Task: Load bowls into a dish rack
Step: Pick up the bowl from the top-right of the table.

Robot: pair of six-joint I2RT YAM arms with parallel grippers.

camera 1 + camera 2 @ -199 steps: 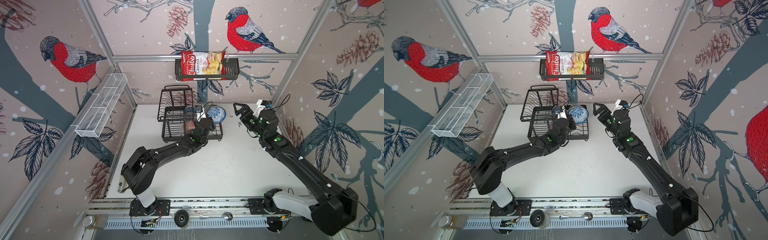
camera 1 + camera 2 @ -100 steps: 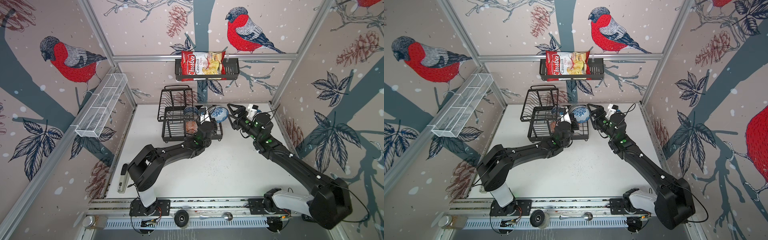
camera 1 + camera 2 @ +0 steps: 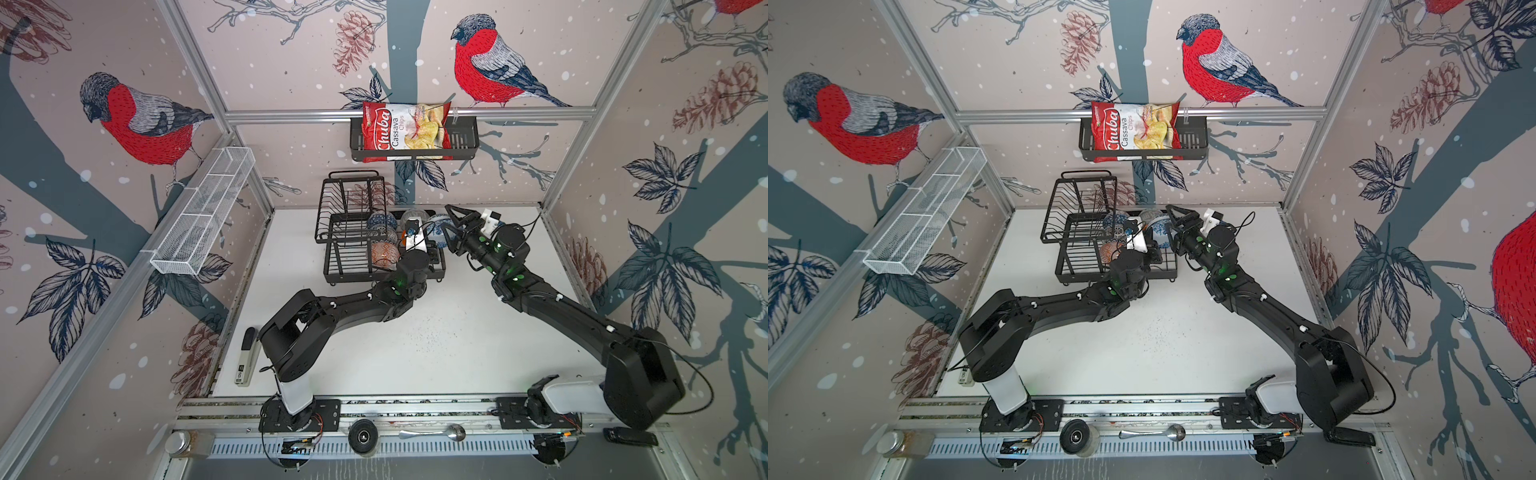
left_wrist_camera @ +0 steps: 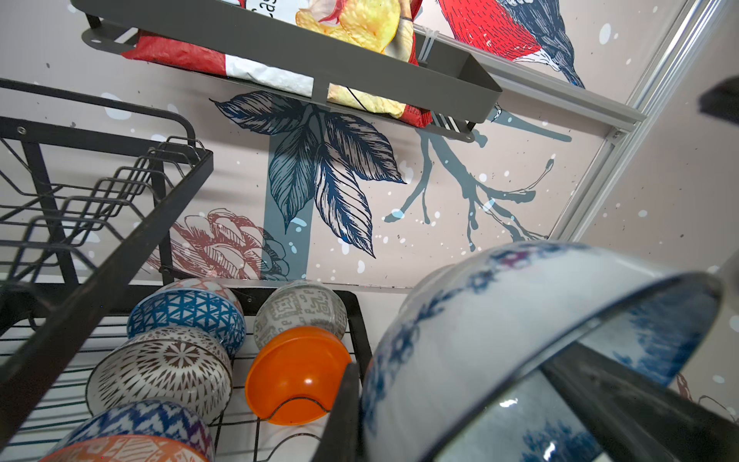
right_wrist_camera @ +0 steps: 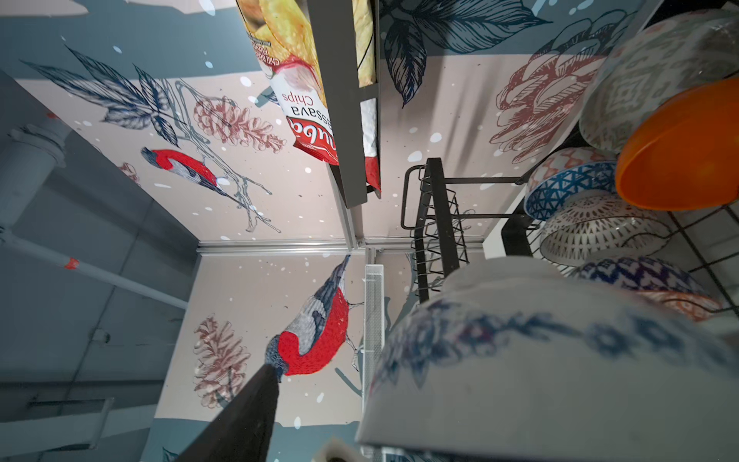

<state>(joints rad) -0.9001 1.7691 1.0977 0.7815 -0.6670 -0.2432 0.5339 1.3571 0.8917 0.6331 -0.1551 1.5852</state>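
We start with the dish rack (image 3: 351,208), which sits just above the middle of both top views, under the shelf with the chips bag (image 3: 405,131). Its lower tier already holds several bowls on edge. Toward the lower left of the left wrist view we see the blue triangle bowl (image 4: 188,312), the lattice bowl (image 4: 160,368), the grey-green bowl (image 4: 300,308) and the orange bowl (image 4: 296,372).

The flowered bowl (image 4: 500,340) is not yet slotted. It hangs tilted at the rack's right end, near the orange bowl.

The left gripper (image 4: 464,392) is clamped on its rim. The right gripper (image 3: 448,218) has its jaws apart right beside the same bowl, and we cannot tell whether a finger touches it.

This looks to us like a handover or a two-handed steadying, and that is where the risk lies. If the left jaws let go before the right ones bite, the glazed bowl could slip onto the rack's rim or the table (image 3: 436,340). If both arms pull at once, it may twist loose. A sideways nudge could also knock the orange bowl out of its slot.
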